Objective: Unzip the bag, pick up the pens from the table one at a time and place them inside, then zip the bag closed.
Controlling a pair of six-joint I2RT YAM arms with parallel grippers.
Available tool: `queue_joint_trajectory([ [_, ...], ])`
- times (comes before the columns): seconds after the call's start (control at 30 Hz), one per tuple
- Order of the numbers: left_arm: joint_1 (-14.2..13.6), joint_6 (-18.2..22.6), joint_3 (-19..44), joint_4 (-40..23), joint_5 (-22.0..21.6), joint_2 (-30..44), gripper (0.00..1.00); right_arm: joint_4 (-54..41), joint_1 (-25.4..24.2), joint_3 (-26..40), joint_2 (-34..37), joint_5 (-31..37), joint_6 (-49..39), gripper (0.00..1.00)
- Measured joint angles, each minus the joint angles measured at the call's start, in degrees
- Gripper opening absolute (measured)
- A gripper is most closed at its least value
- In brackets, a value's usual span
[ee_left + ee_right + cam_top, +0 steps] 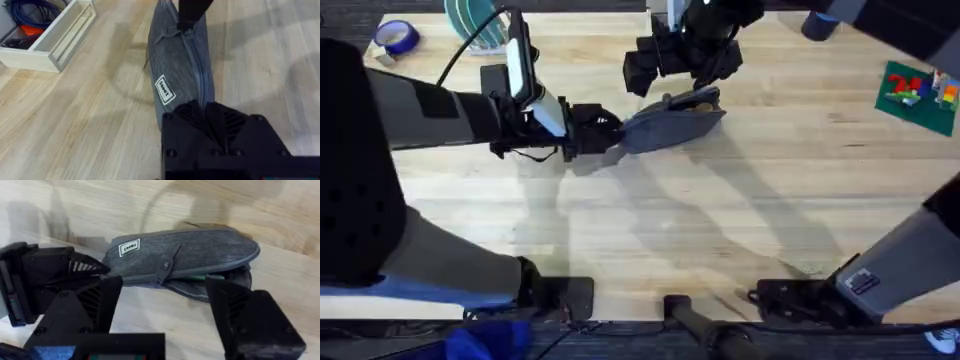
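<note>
The bag [670,125] is held above the bench [720,230] toward the far side, near the middle, long axis running left to right. In the right wrist view its mouth gapes at the end away from the left arm, and a green pen [207,278] shows inside the opening. The zip pull [165,267] sits partway along the bag, so the zip looks only partly run. A small white label [164,90] is sewn near the end the left arm grips.

The left pincer [603,133] is clamped on the bag's left end, holding it above the bench. The right pincer [162,305] hangs just above the bag with its black fingers [235,310] spread wide, holding nothing, roughly over the pull. A white tray [55,37] stands well apart on the bench, with blue cable in it.

By my reading the step in hand is closing the zip. The risks from here: the wide fingers may come down beside the pull and pinch fabric instead, since the tab is small and lies flat. If the pull is dragged while the left grip is weak, the whole bag could slide instead of closing. The pen near the mouth could also foul the zip or slip out.
</note>
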Motion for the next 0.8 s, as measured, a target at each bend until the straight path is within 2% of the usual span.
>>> queue_joint_trajectory([
  [0.8, 0.00, 0.00, 0.00, 0.00, -0.02, 0.00, 0.041, 2.21, 2.34, 0.02, 2.88, 2.90, 2.81, 0.993],
])
